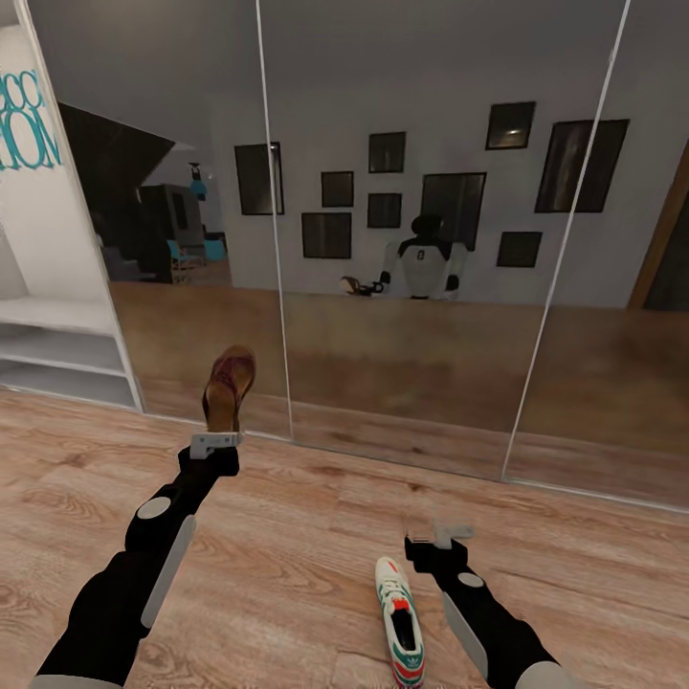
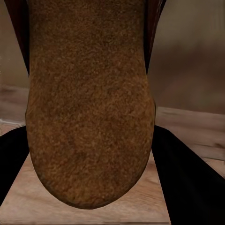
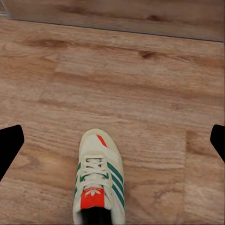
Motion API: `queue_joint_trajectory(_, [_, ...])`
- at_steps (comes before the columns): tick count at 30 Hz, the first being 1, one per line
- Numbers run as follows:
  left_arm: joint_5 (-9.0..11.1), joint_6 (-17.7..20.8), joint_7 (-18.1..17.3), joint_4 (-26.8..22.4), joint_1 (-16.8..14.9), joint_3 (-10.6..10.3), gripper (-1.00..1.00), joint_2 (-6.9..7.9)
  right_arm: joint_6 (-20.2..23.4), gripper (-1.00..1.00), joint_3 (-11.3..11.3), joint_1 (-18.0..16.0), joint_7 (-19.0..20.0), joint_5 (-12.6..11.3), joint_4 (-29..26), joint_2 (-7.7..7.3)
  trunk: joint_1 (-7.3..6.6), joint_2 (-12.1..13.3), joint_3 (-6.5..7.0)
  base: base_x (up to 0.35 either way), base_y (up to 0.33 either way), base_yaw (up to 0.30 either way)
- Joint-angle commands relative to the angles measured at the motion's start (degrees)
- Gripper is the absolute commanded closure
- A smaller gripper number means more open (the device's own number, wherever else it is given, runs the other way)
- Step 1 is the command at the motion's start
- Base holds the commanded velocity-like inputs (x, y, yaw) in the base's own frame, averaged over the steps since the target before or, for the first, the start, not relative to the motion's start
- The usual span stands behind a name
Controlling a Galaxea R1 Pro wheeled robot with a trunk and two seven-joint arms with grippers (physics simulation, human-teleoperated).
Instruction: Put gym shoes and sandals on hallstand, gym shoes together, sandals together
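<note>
At nine o'clock of the head view stands the light grey hallstand (image 1: 67, 344), its open low shelves stacked against the mirrored wall panels (image 1: 411, 239).

Between eight and nine o'clock from the picture's centre, the brown slip-on sandal with tan footbed (image 1: 229, 388) is held up off the light brown wood-plank corridor floor (image 1: 306, 517). Its long axis runs up toward twelve o'clock, toe end high and away from the robot, heel end down at the left gripper (image 1: 214, 442). That black left arm reaches forward and slightly inward from seven o'clock, and its jaws pinch the sandal's heel end. In the left wrist view the sandal's rough brown suede-like surface (image 2: 89, 103) fills the middle, rounded end nearest, with a dark finger (image 2: 187, 183) on either side.

At five o'clock a white lace-up gym shoe with green side stripes and red-orange tongue (image 1: 402, 622) lies flat on the floor, long axis near twelve to six, toe pointing away toward the mirrors. The right gripper (image 1: 438, 542) hovers just beyond the toe, arm stretched from the lower right corner, jaws spread wide with nothing between them. The right wrist view looks down on the shoe (image 3: 99, 180), a dark fingertip (image 3: 9, 145) at each side edge.
</note>
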Motion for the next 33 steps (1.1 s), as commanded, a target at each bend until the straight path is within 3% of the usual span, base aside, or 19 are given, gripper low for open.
queue_joint_trajectory(1, [0.5, 0.3, 0.2, -0.1, 0.0, -0.1, 1.00, 0.04, 0.3, -1.00, 0.4, 0.0, -0.5, -0.4, 0.3, -0.05, 0.01, 0.0, -0.35, 0.000, 0.000, 0.132])
queue_joint_trajectory(11, [0.5, 0.3, 0.2, 0.0, 0.0, -0.2, 1.00, 0.04, -2.3, -1.00, 0.5, 0.0, -0.5, -0.4, 5.1, 0.41, 0.27, -0.2, -3.28, 0.000, 0.000, 0.171])
queue_joint_trajectory(18, [0.5, 0.3, 0.2, 0.0, 0.0, -0.2, 1.00, 0.04, -2.4, -1.00, 0.3, 0.0, -0.5, -0.6, 6.4, 0.47, 0.27, -0.2, -3.49, 0.000, 0.000, 0.078])
queue_joint_trajectory(23, [0.5, 0.3, 0.2, 0.0, 0.0, -0.2, 1.00, -0.04, -2.4, -1.00, 0.3, 0.0, -0.5, -2.3, 7.6, 0.47, 0.27, -0.2, -3.77, 0.000, 0.000, 0.003])
queue_joint_trajectory(29, [0.5, 0.3, 0.2, 0.0, 0.0, -0.2, 1.00, -0.05, -3.1, -1.00, 0.3, 0.0, -0.5, -3.0, 9.5, 0.49, 0.42, -0.3, -5.64, 0.000, 0.000, 0.000])
queue_joint_trajectory(33, [0.5, 0.3, 0.2, 0.1, 0.0, -0.2, 1.00, -0.05, -13.4, -1.00, 0.3, 0.0, -0.5, -3.1, 13.3, 0.52, 0.52, -0.3, -6.89, 0.000, 0.000, 0.000])
